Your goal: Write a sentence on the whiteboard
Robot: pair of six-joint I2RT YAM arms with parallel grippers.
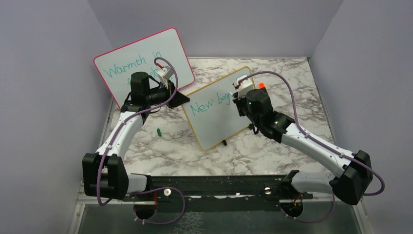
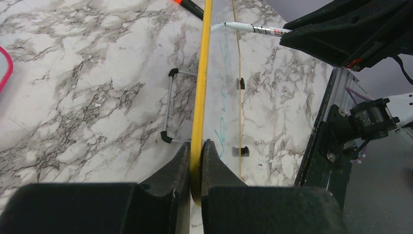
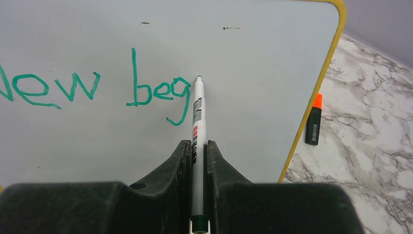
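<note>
On the near edge of the enclosure, two arms reach over a marble table (image 1: 272,146), grey-veined and walled on three sides.

- Pink-framed whiteboard (image 1: 141,53): the larger board, propped tilted at the back left. It bears teal writing, with "Warmth in" legible and the rest hidden by the left arm.
- The whiteboard (image 1: 214,122): the smaller board with a yellow-orange frame. It stands near the table's centre, angled, with its face toward the right arm. Small black feet (image 2: 240,84) sit at its lower edge.
- Left gripper (image 2: 196,146): its jaws are fully closed on the yellow frame at the board's left edge, one finger on each side, as the left wrist view shows.
- Right gripper (image 3: 197,146): its jaws are nearly closed around a marker, with the barrel pinched between the fingers.
- Wire stand (image 2: 170,107): thin metal with black end caps, resting on the marble behind the board.
- Marker (image 3: 198,112): a white barrel pointing up the board face. Its tip meets the surface just right of the last written letter.
- Orange-capped marker (image 3: 313,122): a dark body, lying on the marble just past the board's right edge.
- The sentence (image 3: 92,90): teal-green letters reading "New beg" in one slanted line across the board's upper part.
- Green cap (image 1: 159,131): small, loose on the marble left of the board, apart from both arms.
</note>
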